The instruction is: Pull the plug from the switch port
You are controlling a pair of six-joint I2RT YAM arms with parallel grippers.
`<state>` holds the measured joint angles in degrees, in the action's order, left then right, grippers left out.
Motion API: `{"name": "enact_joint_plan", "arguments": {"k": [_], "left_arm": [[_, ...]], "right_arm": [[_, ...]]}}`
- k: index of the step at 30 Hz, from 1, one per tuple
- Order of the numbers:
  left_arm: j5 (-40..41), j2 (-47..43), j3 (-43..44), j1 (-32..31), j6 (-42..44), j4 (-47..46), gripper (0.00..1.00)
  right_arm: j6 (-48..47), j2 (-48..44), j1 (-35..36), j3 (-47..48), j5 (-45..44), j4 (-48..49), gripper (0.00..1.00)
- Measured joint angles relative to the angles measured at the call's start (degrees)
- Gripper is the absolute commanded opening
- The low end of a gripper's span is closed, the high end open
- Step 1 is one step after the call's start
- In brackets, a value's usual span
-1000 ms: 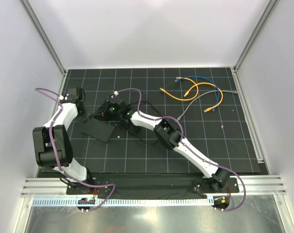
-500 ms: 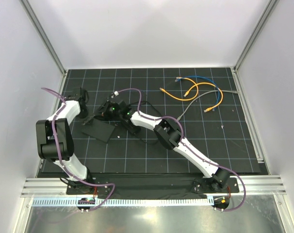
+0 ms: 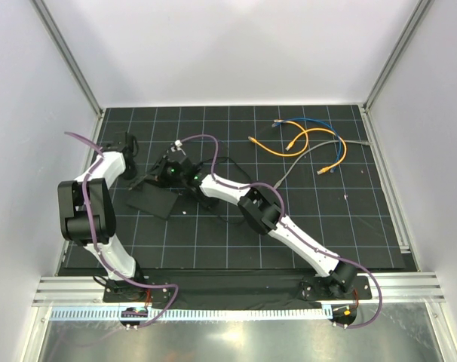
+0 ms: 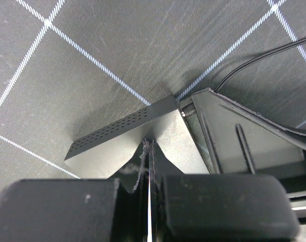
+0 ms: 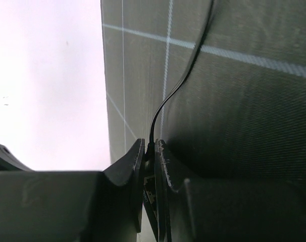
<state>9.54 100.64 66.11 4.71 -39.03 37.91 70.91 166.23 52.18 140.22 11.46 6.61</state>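
On the black gridded tabletop (image 3: 364, 226), the switch (image 3: 154, 202) lay left of centre beneath the pressed-together left fingers (image 4: 163, 169), which needed to pin it down while the right fingers (image 5: 133, 161), pinching the plug (image 5: 150, 151), drew straight out.

1. Top view: the switch (image 3: 154, 202) appears only as a flat dark slab. Its sockets are too small to tell, and the right gripper (image 3: 151, 181) masks its far corner.
2. Left wrist view: the left gripper (image 4: 147, 147) covers the switch's near part.
3. Right wrist view: the thin black cord (image 5: 168, 96) ends between pinched fingers (image 5: 130, 166), its end hidden. The top edge cuts it off.
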Motion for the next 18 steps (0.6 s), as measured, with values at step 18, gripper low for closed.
{"name": "enact_joint_plan", "arguments": {"k": [18], "left_arm": [[1.8, -1.2, -2.5, -0.1, -1.0, -4.3, 0.0]], "right_arm": [[5.7, 0.3, 0.3, 0.7, -5.3, 0.0, 0.01]]}}
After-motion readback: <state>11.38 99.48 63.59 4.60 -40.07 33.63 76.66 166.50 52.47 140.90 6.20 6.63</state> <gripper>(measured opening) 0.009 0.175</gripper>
